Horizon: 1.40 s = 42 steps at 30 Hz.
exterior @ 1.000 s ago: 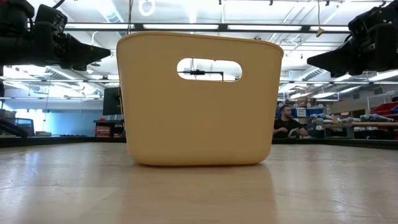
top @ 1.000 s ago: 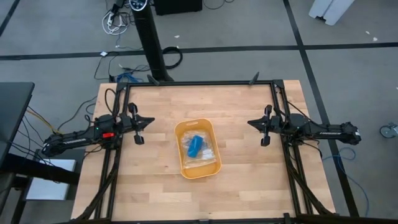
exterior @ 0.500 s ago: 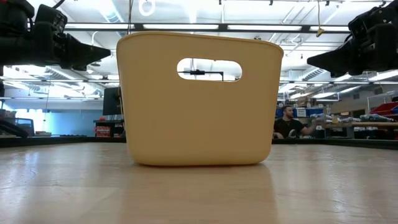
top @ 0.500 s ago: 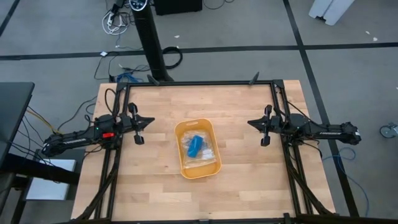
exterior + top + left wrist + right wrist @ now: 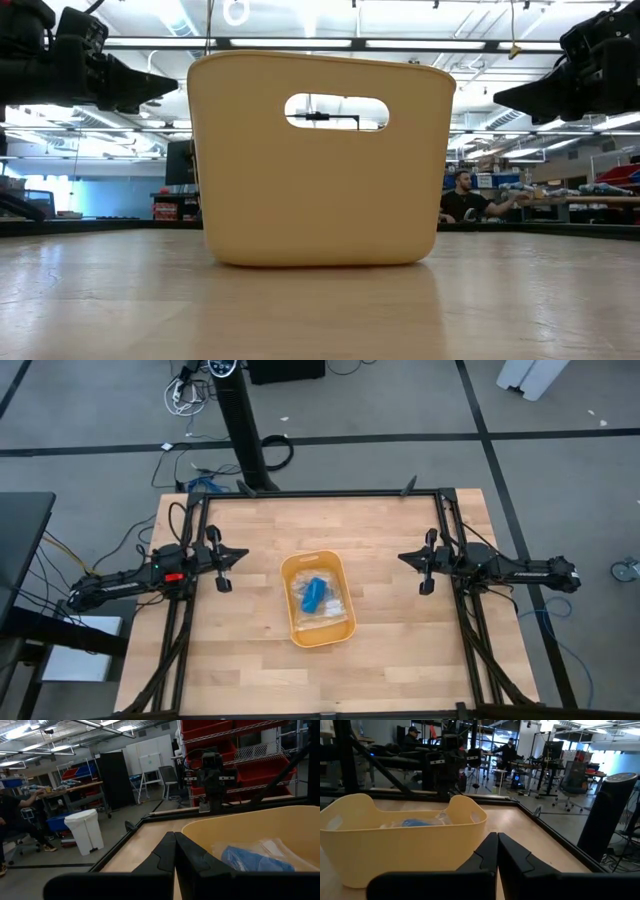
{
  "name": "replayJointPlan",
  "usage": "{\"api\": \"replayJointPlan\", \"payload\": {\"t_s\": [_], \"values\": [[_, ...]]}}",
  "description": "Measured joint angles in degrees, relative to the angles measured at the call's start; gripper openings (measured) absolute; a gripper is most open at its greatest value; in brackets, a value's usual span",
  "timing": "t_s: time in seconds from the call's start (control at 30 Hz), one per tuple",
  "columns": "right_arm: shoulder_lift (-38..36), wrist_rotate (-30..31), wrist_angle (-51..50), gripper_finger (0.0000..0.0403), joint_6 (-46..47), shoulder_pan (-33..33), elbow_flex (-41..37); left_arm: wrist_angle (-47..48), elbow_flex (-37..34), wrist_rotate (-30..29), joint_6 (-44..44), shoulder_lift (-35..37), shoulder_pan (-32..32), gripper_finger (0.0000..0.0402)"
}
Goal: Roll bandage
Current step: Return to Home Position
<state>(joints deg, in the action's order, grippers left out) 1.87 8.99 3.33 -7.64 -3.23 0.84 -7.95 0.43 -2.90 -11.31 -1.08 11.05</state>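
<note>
Showing both arms parked at the table's sides, with the job judged complete. The left claw (image 5: pixel 175 838) has its two dark fingers pressed tip to tip with nothing between them. It hangs above the light wooden table (image 5: pixel 380 530) near the left edge. The right claw (image 5: pixel 497 838), likewise closed and empty, mirrors it near the right edge. Each points inward, well apart from any object, which reads as a resting pose.

Ahead of both claws, about midway between them, stands the pale yellow plastic bin with a handle slot (image 5: pixel 320 190). It is probably set centrally so that either arm could reach it. Inside it lies the clear crinkly plastic bag (image 5: pixel 336 608). Within the bag is the bright blue fabric bandage (image 5: pixel 313 594), rolled into a short cylinder. The bag likely keeps the roll from unwinding.

Past the bin, each claw faces the opposite arm. Farther off, in the workshop behind, a person (image 5: pixel 462 197) is at a bench, well apart from the robot.
</note>
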Motion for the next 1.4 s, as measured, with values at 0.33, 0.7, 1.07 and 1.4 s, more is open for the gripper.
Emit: {"api": "replayJointPlan", "payload": {"t_s": [0.33, 0.7, 1.07, 1.4], "values": [[0.0, 0.0, 0.0, 0.0007, 0.0, 0.0, 0.0, 0.0, 0.0, 0.0, 0.0, 0.0, 0.0, 0.0012], [0.0, -0.1, 0.0, 0.0006, 0.0, 0.0, 0.0, 0.0, 0.0, 0.0, 0.0, 0.0, 0.0, 0.0012], [0.0, -0.3, 0.0, 0.0011, 0.0, 0.0, 0.0, 0.0, 0.0, 0.0, 0.0, 0.0, 0.0, 0.0012], [0.0, -0.2, 0.0, 0.0013, 0.0, 0.0, 0.0, 0.0, 0.0, 0.0, 0.0, 0.0, 0.0, 0.0012]]}}
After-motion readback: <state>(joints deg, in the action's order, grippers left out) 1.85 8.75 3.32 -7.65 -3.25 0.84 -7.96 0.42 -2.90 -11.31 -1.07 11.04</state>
